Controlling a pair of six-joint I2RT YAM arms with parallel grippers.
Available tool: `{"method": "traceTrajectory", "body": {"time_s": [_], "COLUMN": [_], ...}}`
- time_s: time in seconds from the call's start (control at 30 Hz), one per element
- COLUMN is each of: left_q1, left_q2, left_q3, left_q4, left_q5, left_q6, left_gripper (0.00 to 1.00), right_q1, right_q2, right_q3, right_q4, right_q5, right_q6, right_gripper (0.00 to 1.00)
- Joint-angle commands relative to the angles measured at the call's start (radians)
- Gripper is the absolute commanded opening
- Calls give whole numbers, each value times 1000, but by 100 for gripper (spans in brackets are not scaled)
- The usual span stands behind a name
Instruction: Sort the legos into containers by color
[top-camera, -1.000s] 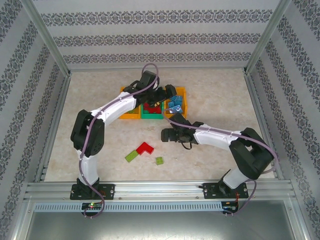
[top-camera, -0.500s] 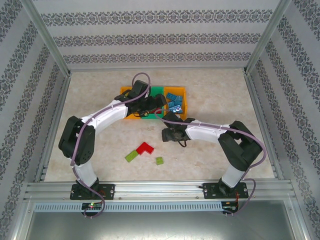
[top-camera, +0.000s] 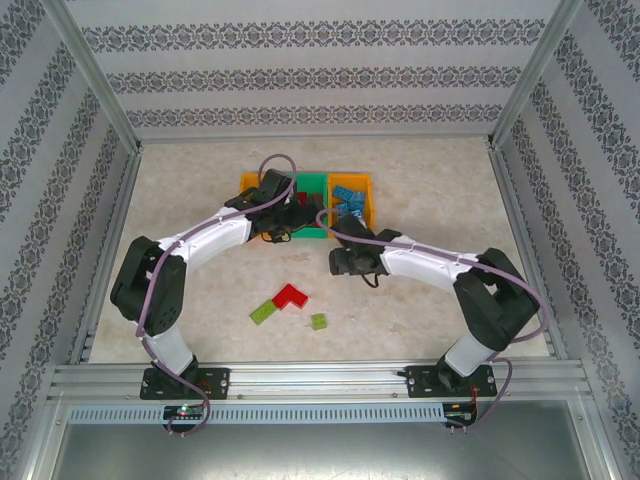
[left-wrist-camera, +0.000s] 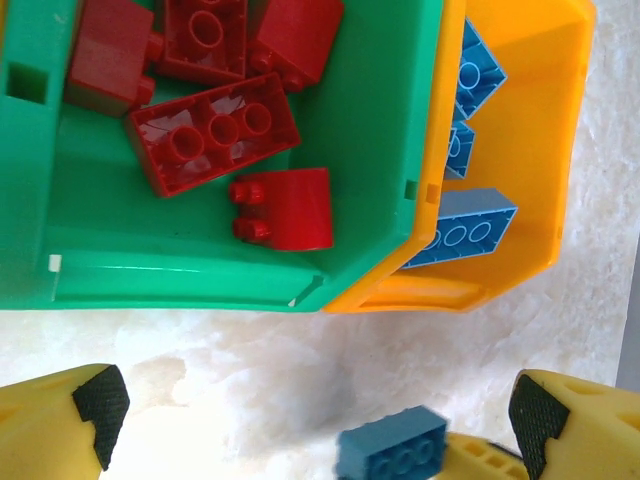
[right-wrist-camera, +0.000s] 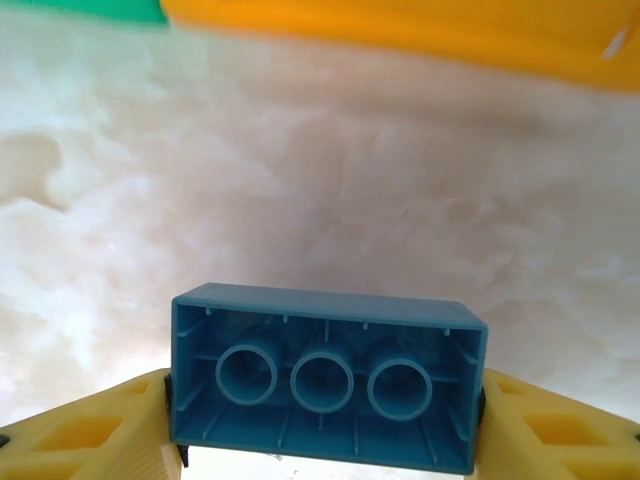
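Marbled beige counter (top-camera: 430, 170) lies bare either side of the containers (top-camera: 312, 180) at its far middle. Left gripper (left-wrist-camera: 315, 412) hangs wide open just off the near rim of the green bin (left-wrist-camera: 380, 150), red legos (left-wrist-camera: 215, 130) inside. Right gripper (right-wrist-camera: 325, 430) clamps a blue lego (right-wrist-camera: 325, 375) just before the near rim of the orange bin (left-wrist-camera: 545, 120). Four loose legos (top-camera: 291, 295) lie toward the near edge.

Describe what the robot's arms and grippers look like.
The left arm and right arm have white shells, black joints and black bases. A purplish cable runs along each. The left gripper and right gripper have yellow fingers; the left's carry black pads.
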Motion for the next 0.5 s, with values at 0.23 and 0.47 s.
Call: {"method": "traceTrajectory", "body": {"time_s": [0.23,0.47], "left_q1": [15,14], "left_q2": [-124,-189], "left_q3": [-106,-217], "left_q4": [-114,-158], "left_q5": [-102,-123], "left_q6": [98,101], "left_gripper": [99,100], "right_q1": [-256,-328], "right_q2": [29,199], "right_q3": [212,421], "right_q4": [97,57], "right_q5": [-312,-371], "right_q6": [-49,-26], "right_gripper": [61,62]}}
